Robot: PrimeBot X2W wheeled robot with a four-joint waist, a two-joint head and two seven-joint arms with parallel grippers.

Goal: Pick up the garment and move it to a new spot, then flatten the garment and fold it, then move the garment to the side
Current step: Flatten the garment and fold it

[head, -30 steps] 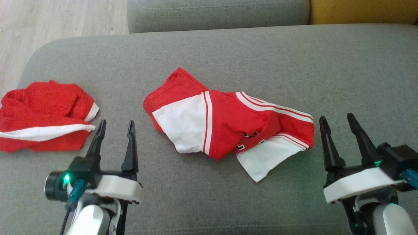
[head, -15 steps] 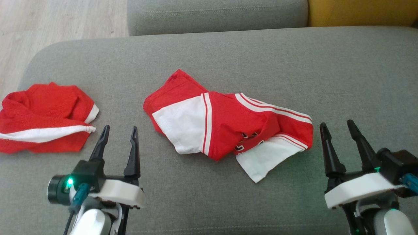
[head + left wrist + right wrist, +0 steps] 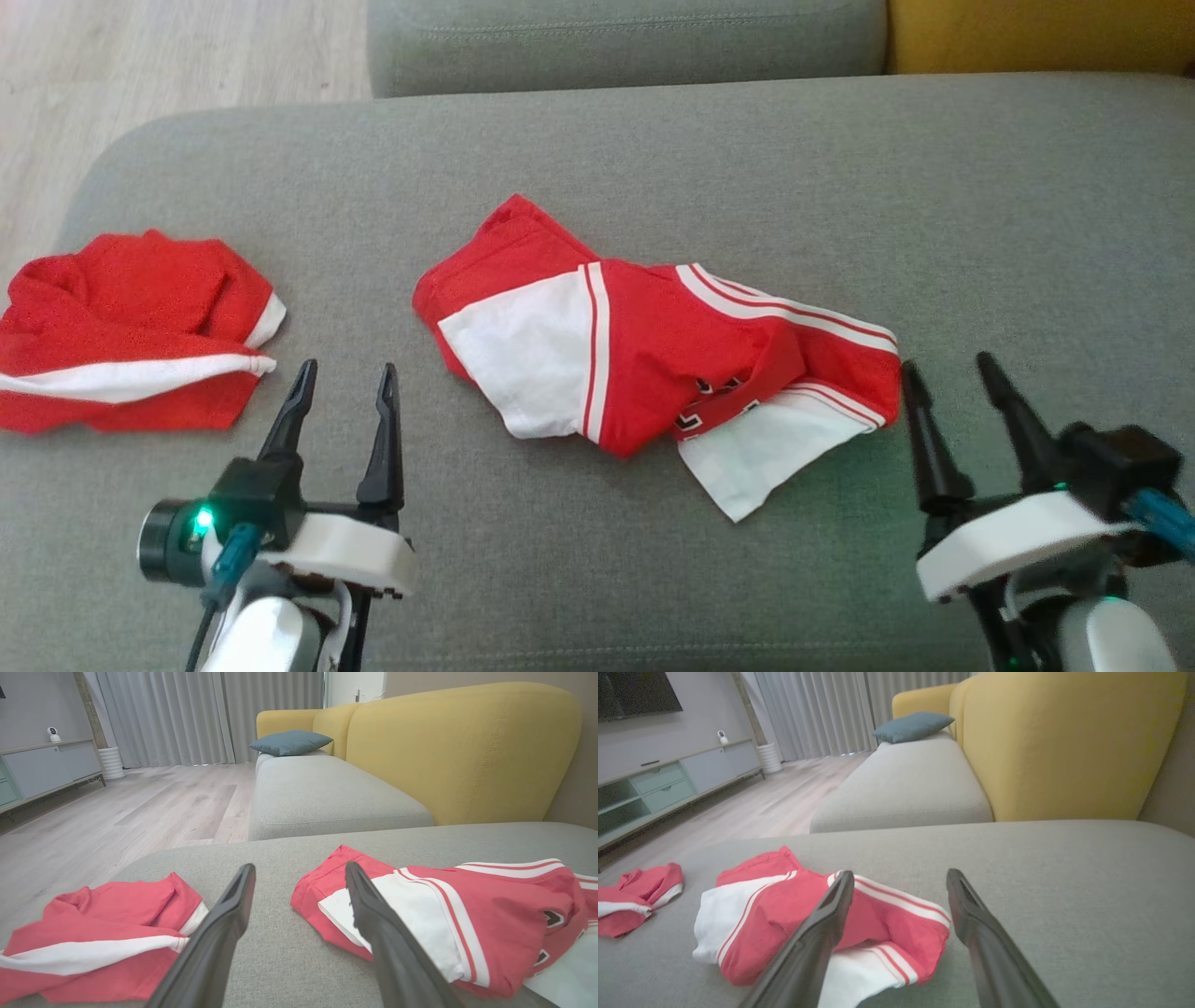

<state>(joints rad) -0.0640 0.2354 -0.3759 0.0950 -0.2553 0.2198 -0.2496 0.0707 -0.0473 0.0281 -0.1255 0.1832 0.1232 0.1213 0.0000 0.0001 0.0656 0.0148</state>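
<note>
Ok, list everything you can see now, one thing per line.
grey cushion: one, grey, under both garments
crumpled garment: one, red and white, cushion's middle
second garment: one, red and white, cushion's left end
sofa seat: one, grey, beyond the cushion
sofa back: one, yellow, along that seat
pillow: one, blue-grey, on the seat's far end
floor: one, pale wood, left of sofa
curtains: one set, grey, far wall
left gripper: one, dark, open, near the gap between garments
right gripper: one, dark, open, by the crumpled garment's right edge
</note>
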